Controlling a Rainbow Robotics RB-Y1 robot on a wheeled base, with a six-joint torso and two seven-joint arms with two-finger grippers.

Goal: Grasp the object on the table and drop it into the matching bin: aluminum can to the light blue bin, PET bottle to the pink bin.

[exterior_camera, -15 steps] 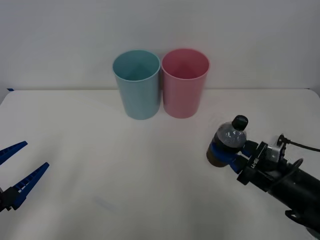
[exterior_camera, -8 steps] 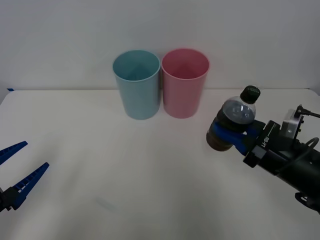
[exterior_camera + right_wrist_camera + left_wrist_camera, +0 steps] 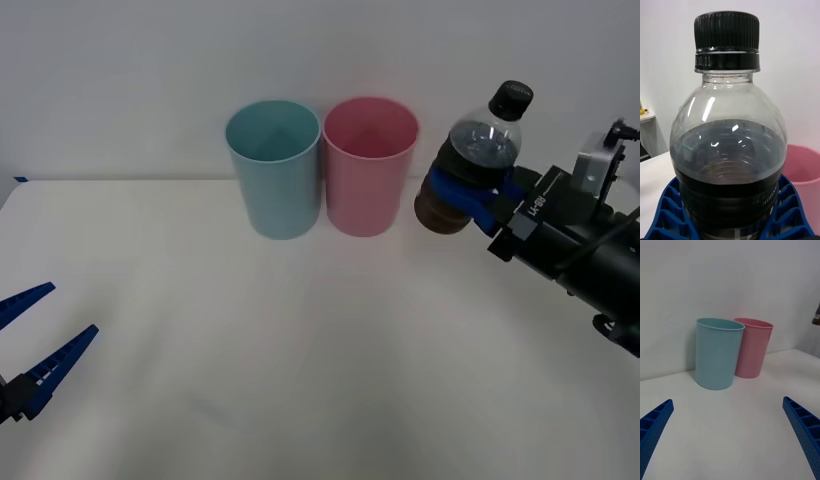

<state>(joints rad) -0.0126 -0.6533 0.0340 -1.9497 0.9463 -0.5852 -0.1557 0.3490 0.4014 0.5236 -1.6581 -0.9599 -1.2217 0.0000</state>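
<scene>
**Above the table's far right: bottle lifted, drop into pink bin outstanding**

On the white table [image 3: 300,350], items listed from largest to smallest.

1. Table. Bare matte top; both bins stand at the middle of its far edge.
2. Light blue bin [image 3: 274,168]. Upright, rim open, just beside the pink one on its left, sides touching or nearly so. Not the target for this object.
3. Pink bin [image 3: 369,165]. Upright, open mouth; nothing seen inside from the front view. Target bin.
4. Right gripper [image 3: 468,195]. Raised off the table toward the far right edge, its blue ribbed fingers [image 3: 662,210] clamped around the lower body of the bottle.
5. Left gripper [image 3: 40,345]. Parked well above the table at the left edge, fingers spread apart, holding nothing.
6. PET bottle [image 3: 478,160]. Clear, dark liquid, black cap uppermost, tilted slightly; held in the air beside the pink bin's right side, about level with its rim, not yet over the mouth.

Status, as judged: grasp and lift done. Remaining: carry the bottle leftward over the pink rim, then release.
</scene>
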